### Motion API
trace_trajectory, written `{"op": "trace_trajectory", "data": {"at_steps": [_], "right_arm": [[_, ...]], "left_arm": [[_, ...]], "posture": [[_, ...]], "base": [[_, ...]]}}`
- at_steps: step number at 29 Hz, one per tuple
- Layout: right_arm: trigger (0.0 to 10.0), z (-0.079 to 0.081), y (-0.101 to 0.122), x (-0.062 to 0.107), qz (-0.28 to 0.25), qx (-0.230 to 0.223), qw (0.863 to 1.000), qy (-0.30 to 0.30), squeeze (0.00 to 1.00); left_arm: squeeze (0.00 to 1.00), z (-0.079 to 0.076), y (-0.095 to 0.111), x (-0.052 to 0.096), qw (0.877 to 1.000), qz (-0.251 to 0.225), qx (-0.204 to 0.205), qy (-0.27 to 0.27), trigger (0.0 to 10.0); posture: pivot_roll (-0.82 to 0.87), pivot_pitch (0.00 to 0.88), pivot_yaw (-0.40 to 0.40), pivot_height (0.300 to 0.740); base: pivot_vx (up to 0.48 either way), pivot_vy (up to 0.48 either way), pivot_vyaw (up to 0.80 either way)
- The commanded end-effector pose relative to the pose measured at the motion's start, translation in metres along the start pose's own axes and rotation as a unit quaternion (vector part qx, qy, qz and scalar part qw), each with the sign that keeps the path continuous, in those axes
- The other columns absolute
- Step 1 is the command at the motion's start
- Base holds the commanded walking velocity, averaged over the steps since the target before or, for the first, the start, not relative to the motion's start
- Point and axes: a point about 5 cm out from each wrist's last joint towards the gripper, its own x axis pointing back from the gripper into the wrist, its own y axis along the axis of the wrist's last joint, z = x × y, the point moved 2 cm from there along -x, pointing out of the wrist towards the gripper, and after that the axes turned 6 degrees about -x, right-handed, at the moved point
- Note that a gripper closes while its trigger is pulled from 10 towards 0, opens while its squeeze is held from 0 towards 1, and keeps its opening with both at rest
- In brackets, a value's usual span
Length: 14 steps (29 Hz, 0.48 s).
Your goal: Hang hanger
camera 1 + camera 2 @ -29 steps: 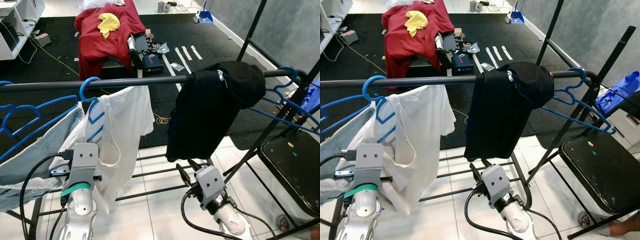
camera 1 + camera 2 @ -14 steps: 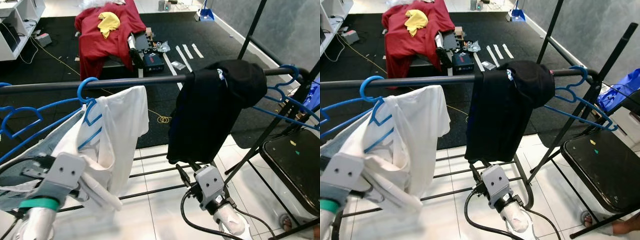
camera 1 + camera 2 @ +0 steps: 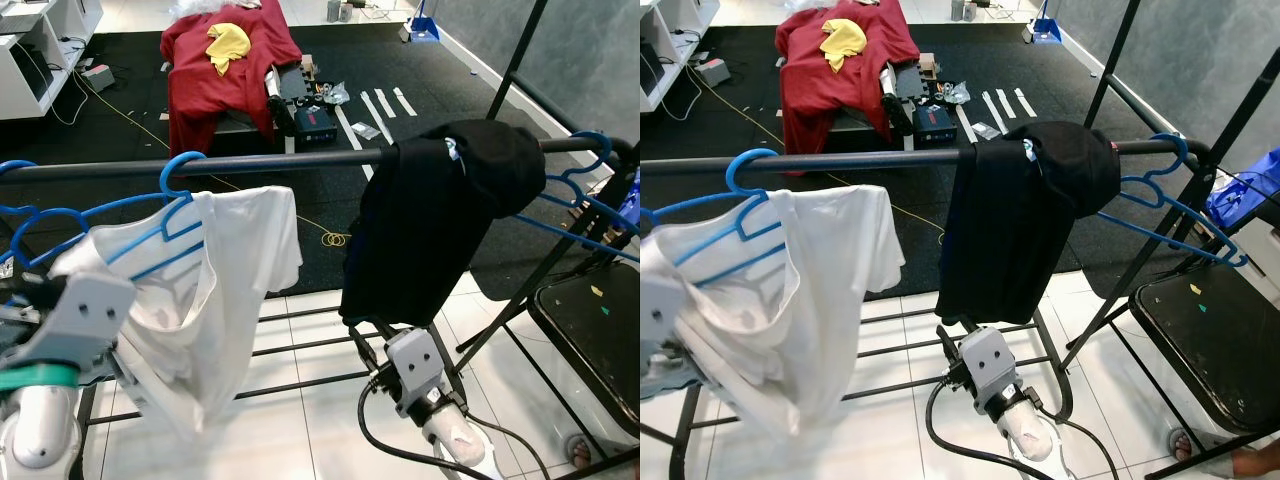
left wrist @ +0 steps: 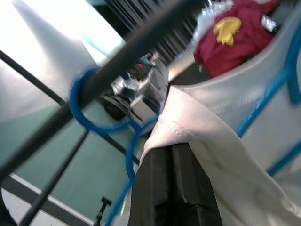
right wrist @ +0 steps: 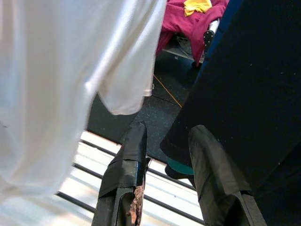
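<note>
I take the dark horizontal metal rail [image 3: 270, 162] of the clothes rack as reference. The blue plastic hanger [image 3: 150, 232] carrying the white T-shirt [image 3: 215, 300] has its hook looped over the rail toward its left end, and the shirt drapes below the rail with the hanger body tilted down to the left.

Left gripper [image 4: 171, 183]: in the left wrist view I see its two black fingers [image 4: 148, 188] pressed together side by side, with the white fabric at the shirt's neck lying against and beside them; I cannot tell whether cloth is pinched between them. The hanger hook shows just beyond, wrapped round the rail. From the head camera the left wrist sits below the rail at its left end, at the shirt's left side.

Right gripper [image 5: 162, 160]: its fingers are spread with nothing between them. It hangs below the rail, under the black garment [image 3: 430, 230] that is folded over the rail right of centre.

One more blue plastic hanger hangs at the rail's right end. Beyond the rail a red cloth [image 3: 215, 65] with a yellow piece [image 3: 225, 35] on it lies over something on the dark carpet
</note>
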Motion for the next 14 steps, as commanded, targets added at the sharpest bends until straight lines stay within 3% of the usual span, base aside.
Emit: {"op": "trace_trajectory", "data": {"at_steps": [1,5,8,11,12,14], "right_arm": [[10.0,0.002,-0.007,0.005,0.013,-0.004,1.0,-0.001,0.0],[10.0,0.001,-0.007,0.004,0.012,-0.002,1.0,-0.001,0.0],[10.0,0.001,-0.007,0.003,0.011,-0.002,1.0,-0.001,0.0],[10.0,0.001,-0.007,0.002,0.009,-0.001,1.0,0.0,0.0],[10.0,0.001,-0.006,0.002,0.008,-0.001,1.0,-0.001,0.0],[10.0,0.001,-0.006,0.002,0.008,-0.001,1.0,-0.001,0.0]], "left_arm": [[0.0,0.006,0.002,0.002,1.0,-0.005,-0.008,0.015,0.0],[0.0,0.001,0.016,-0.002,0.999,-0.023,0.012,0.019,0.0],[0.0,-0.014,0.023,0.0,0.999,-0.03,0.027,0.016,0.0],[0.0,-0.023,0.028,0.002,0.999,-0.046,0.024,0.013,0.0],[0.0,-0.034,0.033,0.003,0.998,-0.064,0.018,0.004,0.0],[0.0,-0.034,0.033,0.003,0.998,-0.064,0.018,0.004,0.0]], "posture": [[-0.07,0.17,0.068,0.74],[-0.07,0.165,0.067,0.74],[-0.08,0.159,0.068,0.74],[-0.08,0.157,0.068,0.74],[-0.08,0.153,0.066,0.74],[-0.08,0.153,0.066,0.74]], "base": [[0.0,0.0,0.0],[0.0,0.0,0.0],[0.0,0.0,0.0],[0.0,0.0,0.0],[0.0,0.0,0.0],[0.0,0.0,0.0]]}}
